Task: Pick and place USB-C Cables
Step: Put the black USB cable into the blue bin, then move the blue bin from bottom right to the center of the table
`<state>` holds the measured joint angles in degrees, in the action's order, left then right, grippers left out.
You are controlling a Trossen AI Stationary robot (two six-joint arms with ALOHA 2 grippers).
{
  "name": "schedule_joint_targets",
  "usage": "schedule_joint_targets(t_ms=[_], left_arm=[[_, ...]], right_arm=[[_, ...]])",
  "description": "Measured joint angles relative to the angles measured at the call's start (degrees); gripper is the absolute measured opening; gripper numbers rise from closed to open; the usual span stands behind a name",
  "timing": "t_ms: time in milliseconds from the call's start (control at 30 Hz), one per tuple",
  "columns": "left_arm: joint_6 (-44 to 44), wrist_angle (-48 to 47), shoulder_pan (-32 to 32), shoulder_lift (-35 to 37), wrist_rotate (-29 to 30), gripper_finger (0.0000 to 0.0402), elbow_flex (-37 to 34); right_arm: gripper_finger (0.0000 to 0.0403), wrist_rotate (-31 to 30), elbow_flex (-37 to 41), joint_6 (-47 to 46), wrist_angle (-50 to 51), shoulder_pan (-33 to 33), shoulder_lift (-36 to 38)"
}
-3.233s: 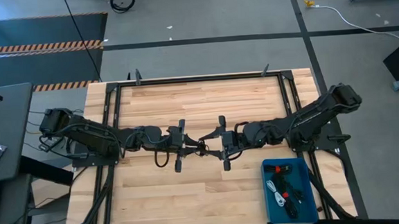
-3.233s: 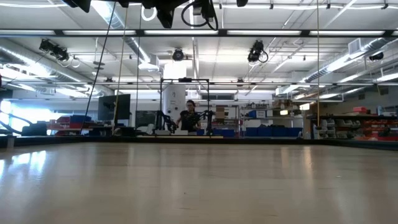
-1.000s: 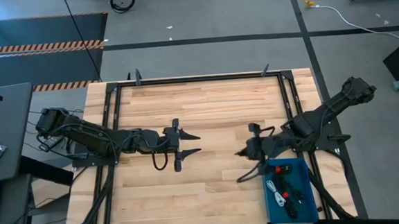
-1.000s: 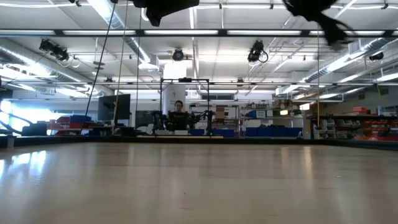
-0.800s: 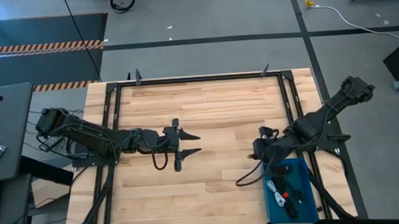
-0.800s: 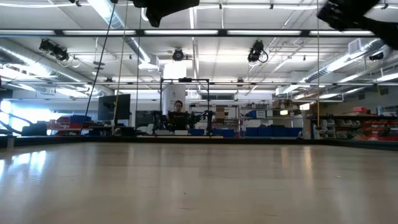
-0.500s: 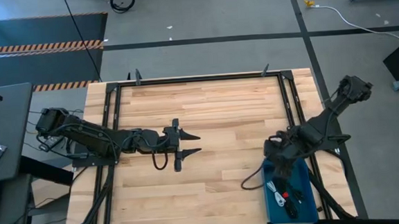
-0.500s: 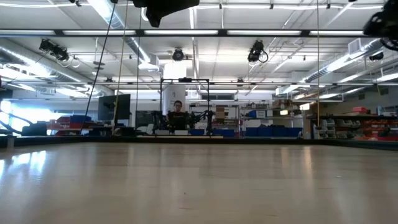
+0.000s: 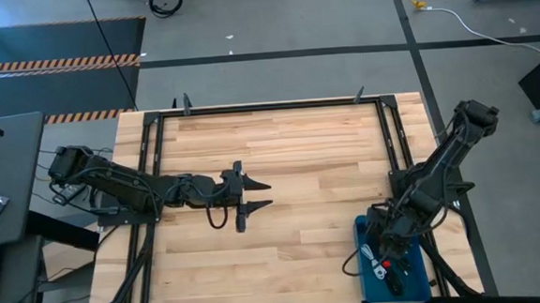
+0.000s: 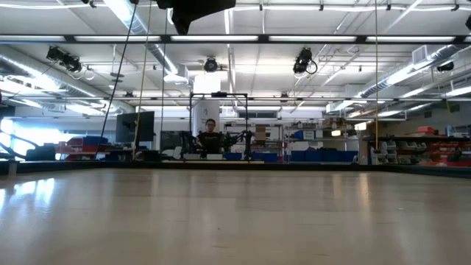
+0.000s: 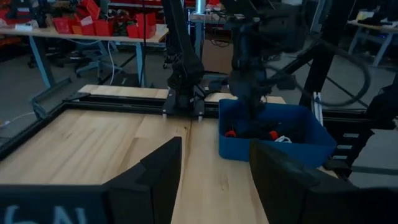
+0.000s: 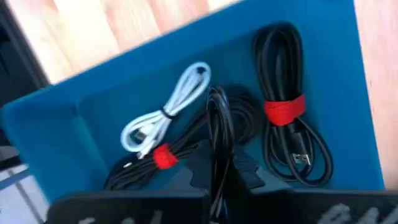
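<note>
Right gripper: held over the blue tray at the counter's near right corner, pointing down into it. In the right wrist view the fingers are seen closed onto a black cable bundle, whose thin loops rise between them.

Black cable with red band: laid along one side of the tray floor, just beside the gripped bundle and apart from the fingers; the red band is wrapped around its middle.

White cable: laid on the tray floor on the other side of the gripped bundle, close to the tray wall, tied at its middle.

Second red-banded black cable: seen beside the gripper fingers, below the white cable, partly hidden by the gripper.

Left gripper: held over the middle of the counter, well apart from the tray, fingers about half open with nothing between them; in the left wrist view the two fingers frame bare wood, with the tray and the right arm farther off.

Low view: bare counter, the room beyond and a dark part of a robot arm at the top edge are shown.
</note>
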<state>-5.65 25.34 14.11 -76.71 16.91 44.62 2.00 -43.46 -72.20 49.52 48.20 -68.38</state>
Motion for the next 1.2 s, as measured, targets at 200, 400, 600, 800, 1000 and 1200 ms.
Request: schedule_joint_targets(t_ms=[200,400,600,800,1000,1200], left_arm=[[-4.7,-1.3,0.2,0.0,0.0,0.0192,0.0],[-5.4,-3.7,0.9,0.0,0.0,0.0192,0.0],[-5.8,-4.3,0.9,0.0,0.0,0.0192,0.0],[-5.7,-4.3,0.9,0.0,0.0,0.0192,0.0],[-5.2,-4.4,0.5,0.0,0.0,0.0192,0.0],[-5.1,-4.7,0.5,0.0,0.0,0.0192,0.0]], right_arm=[[0.0101,-0.4,3.3,-1.4,-0.8,1.2,0.0],[0.0188,-0.4,3.6,-1.6,-1.0,1.7,0.0],[0.0227,-2.4,2.0,-1.9,-6.6,0.4,0.0],[0.0218,-2.0,1.9,2.0,-11.0,-2.8,-2.7],[0.0201,0.3,-0.5,13.7,-3.3,-6.7,-7.5],[0.0195,-3.2,-6.7,14.1,-1.4,-7.9,-8.3]])
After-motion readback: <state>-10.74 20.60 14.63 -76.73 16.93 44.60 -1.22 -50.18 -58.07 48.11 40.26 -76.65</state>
